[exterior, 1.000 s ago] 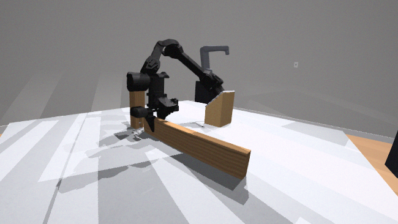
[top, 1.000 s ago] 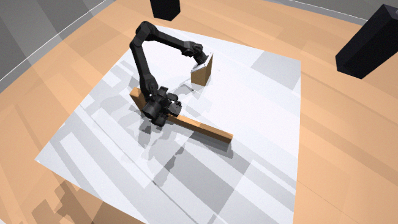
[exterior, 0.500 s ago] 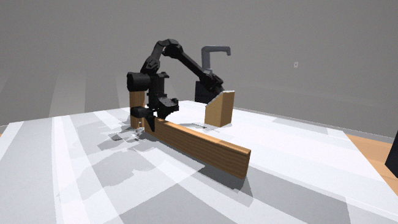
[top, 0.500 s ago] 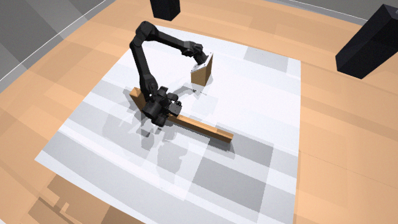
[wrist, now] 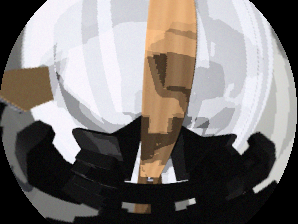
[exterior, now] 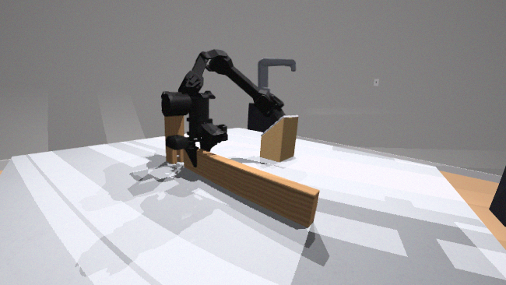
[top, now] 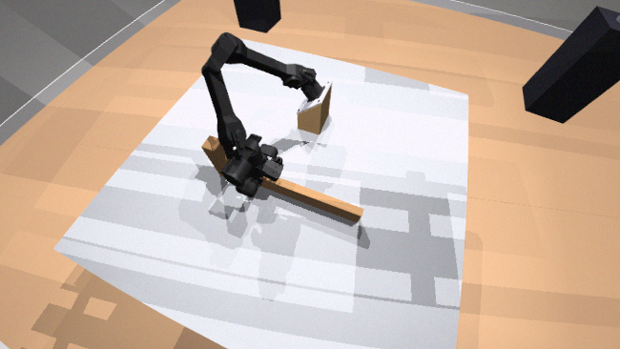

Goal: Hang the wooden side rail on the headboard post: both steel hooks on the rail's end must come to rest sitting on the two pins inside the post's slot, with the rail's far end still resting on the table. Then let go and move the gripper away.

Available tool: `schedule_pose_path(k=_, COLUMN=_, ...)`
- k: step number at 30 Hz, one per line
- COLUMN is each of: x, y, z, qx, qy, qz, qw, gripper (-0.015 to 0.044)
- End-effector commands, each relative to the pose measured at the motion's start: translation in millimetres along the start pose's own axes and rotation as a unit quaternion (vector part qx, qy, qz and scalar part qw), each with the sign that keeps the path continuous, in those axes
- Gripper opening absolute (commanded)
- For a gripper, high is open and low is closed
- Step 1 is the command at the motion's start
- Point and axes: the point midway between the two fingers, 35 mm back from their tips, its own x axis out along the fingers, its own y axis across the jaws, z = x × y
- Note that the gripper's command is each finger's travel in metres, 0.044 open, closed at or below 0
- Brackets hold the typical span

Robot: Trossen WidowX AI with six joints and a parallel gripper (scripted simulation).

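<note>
The wooden side rail (top: 315, 198) (exterior: 257, 179) (wrist: 172, 30) stands on its narrow edge. Its far end is at or just above the table; I cannot tell which. My gripper (exterior: 199, 153) (wrist: 153, 119) is shut on the rail near its hook end, with one finger on each side. The headboard post (top: 211, 149) (exterior: 173, 132) stands upright just beyond that end, partly behind the wrist in the exterior view. The rail's end is very close to the post. The hooks, the slot and the pins are hidden, so I cannot tell whether they touch.
The arm's wooden base block (top: 312, 119) (exterior: 289, 138) (wrist: 27, 85) stands on the white table (top: 405, 138) (exterior: 370, 179), behind the rail in the exterior view. The arm arches from it to the post. Dark shadows lie around the rail and post.
</note>
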Motion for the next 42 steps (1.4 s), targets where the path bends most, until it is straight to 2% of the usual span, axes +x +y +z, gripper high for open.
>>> schedule_pose_path(k=1, x=-6.9, y=-3.0, z=1.2, qx=-0.004, qy=0.0, qz=-0.008, qw=1.0, gripper=0.0)
schedule_pose_path(k=42, x=-13.7, y=-2.9, z=1.3, qx=-0.004, qy=0.0, qz=-0.008, qw=1.0, gripper=0.0)
